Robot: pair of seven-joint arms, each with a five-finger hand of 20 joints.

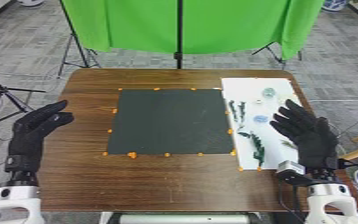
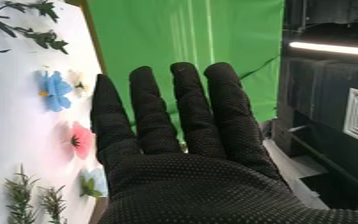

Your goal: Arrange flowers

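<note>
In the head view my left hand (image 1: 40,125) is over the table's left edge, its fingers relaxed. My right hand (image 1: 310,135) is over the right part of the white board (image 1: 246,87), open and holding nothing. On the board lie green stems (image 1: 257,147), a blue flower (image 1: 262,119) and a pale flower (image 1: 269,92). In the right wrist view my right hand (image 2: 184,185) has straight fingers. Beside it are a blue flower (image 2: 56,91), a pink flower (image 2: 81,140), a pale blue flower (image 2: 93,183) and green sprigs (image 2: 21,192).
A dark square mat (image 1: 171,121) with orange bits around its edges lies on the brown table (image 1: 140,185), left of the white board. A green cloth (image 1: 131,25) hangs on stands beyond the table.
</note>
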